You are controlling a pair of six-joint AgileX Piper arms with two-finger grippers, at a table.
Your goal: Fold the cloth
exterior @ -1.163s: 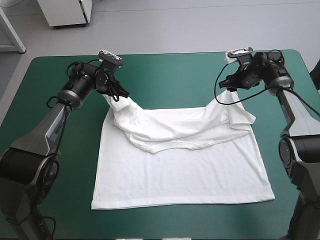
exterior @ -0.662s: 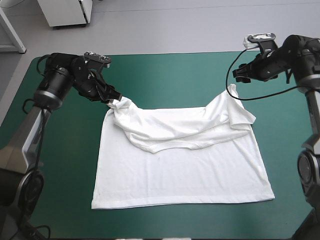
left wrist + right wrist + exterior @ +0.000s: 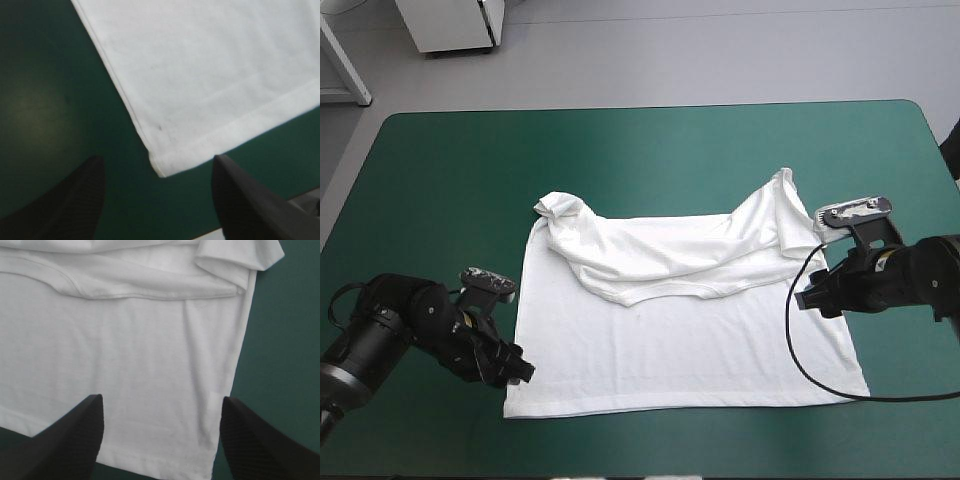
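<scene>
White and short-sleeved, the T-shirt (image 3: 685,335) lies near the middle of the teal-green tabletop (image 3: 650,140), nearer the near edge than the far one. Its lower body is spread flat, with a straight near hem. Its far part is turned back toward the near side over the body in loose, wrinkled folds, the curved collar band showing there. Two crumpled peaks stand up at the far left and far right corners. The left gripper (image 3: 516,368) sits low at the shirt's near left corner, black fingers wide apart, with the stitched corner (image 3: 162,167) lying just ahead between them. The right gripper (image 3: 809,297) is at the shirt's right side edge, also spread wide, with flat cloth (image 3: 150,365) showing between its fingers.
</scene>
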